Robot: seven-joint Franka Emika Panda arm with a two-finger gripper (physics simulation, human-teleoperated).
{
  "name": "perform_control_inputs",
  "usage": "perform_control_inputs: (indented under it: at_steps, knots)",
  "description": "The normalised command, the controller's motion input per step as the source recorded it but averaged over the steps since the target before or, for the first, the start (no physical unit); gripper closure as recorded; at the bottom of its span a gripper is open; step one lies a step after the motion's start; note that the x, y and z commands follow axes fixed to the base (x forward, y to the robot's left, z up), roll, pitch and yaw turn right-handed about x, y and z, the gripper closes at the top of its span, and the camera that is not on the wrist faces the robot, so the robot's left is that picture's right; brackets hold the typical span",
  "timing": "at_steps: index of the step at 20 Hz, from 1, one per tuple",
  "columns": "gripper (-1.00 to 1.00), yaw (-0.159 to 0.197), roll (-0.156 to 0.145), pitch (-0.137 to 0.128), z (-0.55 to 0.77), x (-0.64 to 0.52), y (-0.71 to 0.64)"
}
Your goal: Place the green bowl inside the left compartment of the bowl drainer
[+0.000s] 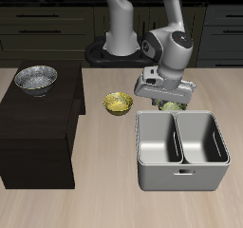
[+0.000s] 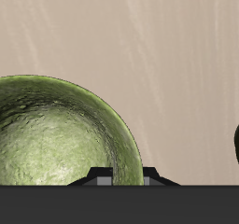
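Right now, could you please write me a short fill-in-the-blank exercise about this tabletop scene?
1. The silver metal bowl sits on the dark ____.
2. The bowl drainer has ____ compartments.
3. The gripper hangs over the ____ bowl.
4. The yellow-gold bowl rests on the ____.

Missing words: cabinet; two; green; table

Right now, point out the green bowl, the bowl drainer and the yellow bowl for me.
green bowl (image 2: 56, 134): wrist view, on its mottled inside.
bowl drainer (image 1: 181, 178): exterior view, on its front wall by the handle.
yellow bowl (image 1: 118, 103): exterior view, on its speckled inside.
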Motion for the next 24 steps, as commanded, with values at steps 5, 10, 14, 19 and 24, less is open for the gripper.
perform_control_inputs:
  at_steps: [5, 10, 14, 19, 24]
  knots:
    - [1.0, -0.012, 0.009, -0.004, 0.04, -0.02, 0.02]
    - [1.0, -0.013, 0.016, -0.024, 0.21, -0.06, 0.02]
    - [1.0, 0.007, 0.01, -0.04, 0.31, -0.04, 0.03]
    - [1.0, 0.004, 0.005, -0.031, 0.32, 0.01, -0.05]
    - [1.0, 0.009, 0.014, -0.048, 0.37, -0.08, -0.04]
